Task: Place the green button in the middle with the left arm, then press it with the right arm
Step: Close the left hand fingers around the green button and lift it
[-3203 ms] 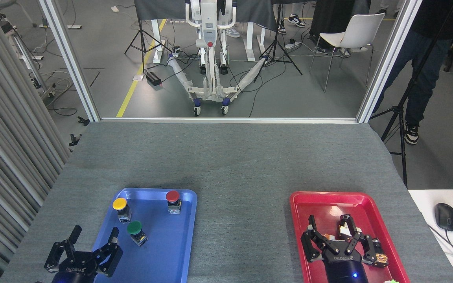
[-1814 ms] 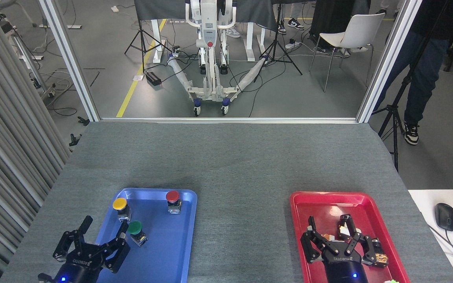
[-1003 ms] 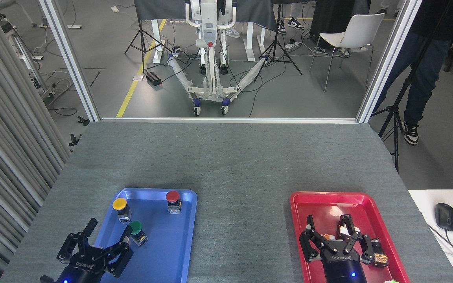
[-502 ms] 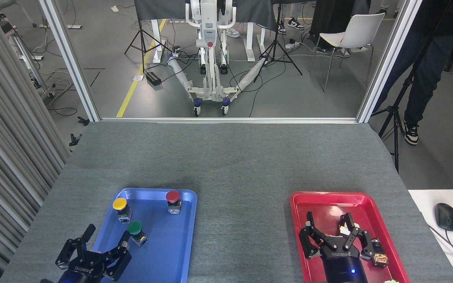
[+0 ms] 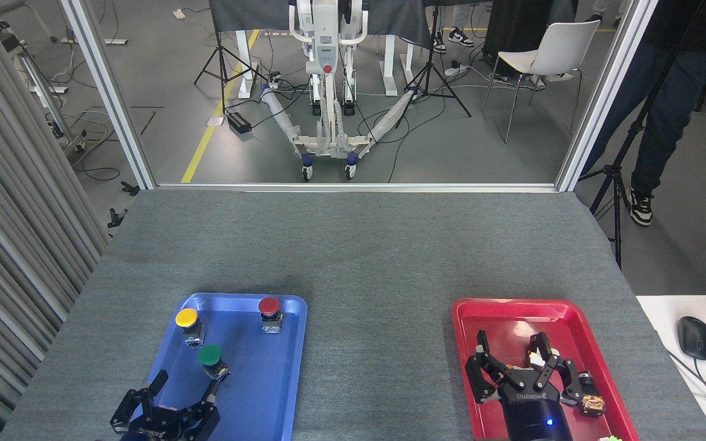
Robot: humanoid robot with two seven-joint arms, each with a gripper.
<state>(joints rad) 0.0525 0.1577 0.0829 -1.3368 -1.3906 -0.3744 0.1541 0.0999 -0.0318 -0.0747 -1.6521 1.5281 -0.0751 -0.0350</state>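
Just beyond the left hand, the green button stands upright on the blue tray, right by the hand's right fingertip and not gripped. That hand is spread wide, holding nothing. Over the red tray, the right hand also gapes open, empty.

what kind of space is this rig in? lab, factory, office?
Most likely a robotics lab or test bay. A grey cloth-covered table sits in front of an aluminium frame, with tripods, floor cables and a white wheeled hoist stand beyond. A yellow floor line and a white chair suggest a shared workshop.
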